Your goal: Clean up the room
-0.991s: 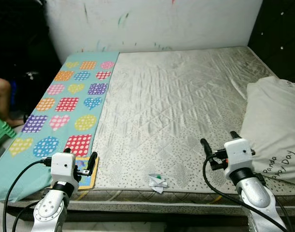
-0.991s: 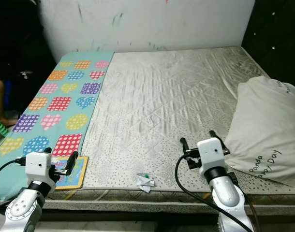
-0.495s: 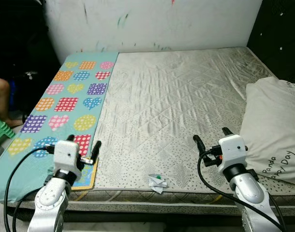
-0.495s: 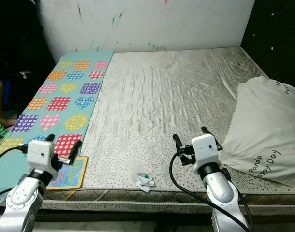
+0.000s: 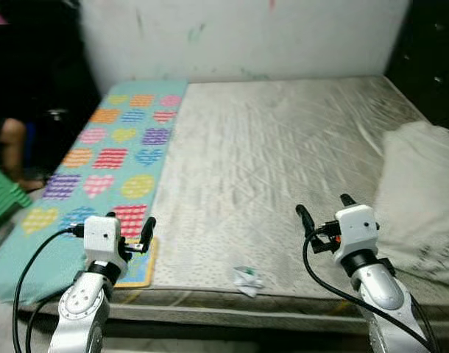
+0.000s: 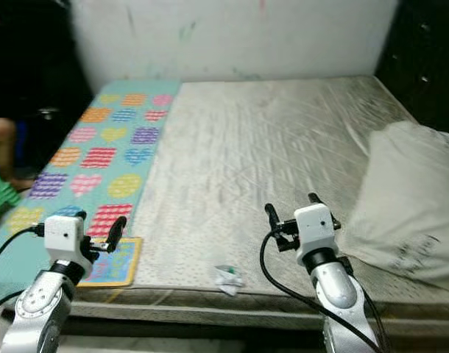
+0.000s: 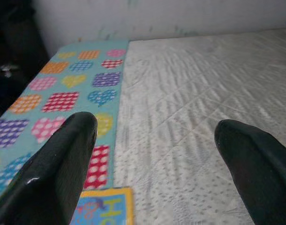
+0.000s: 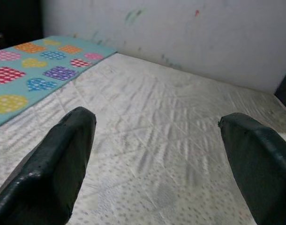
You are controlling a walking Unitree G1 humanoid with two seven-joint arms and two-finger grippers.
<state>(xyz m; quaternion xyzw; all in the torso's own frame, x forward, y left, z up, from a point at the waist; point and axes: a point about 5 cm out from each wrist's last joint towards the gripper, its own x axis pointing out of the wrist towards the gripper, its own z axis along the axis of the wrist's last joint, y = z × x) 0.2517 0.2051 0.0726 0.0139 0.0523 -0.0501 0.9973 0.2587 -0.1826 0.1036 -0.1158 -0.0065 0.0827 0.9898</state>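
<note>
A crumpled paper scrap is lying on the bare mattress at its near edge, between the two grippers and below both, somewhat nearer the right one. The left gripper is hovering over the near corner of the heart-patterned mat, just above a small colourful card, its fingers spread apart and empty. The right gripper is hovering above the mattress beside the white pillow, fingers likewise parted and holding nothing. Against the picture half a second ago, the whole scene is sitting slightly further right and is blurred, so the camera is moving; both grippers are keeping nearly the same poses, and the scrap is staying put.
</note>
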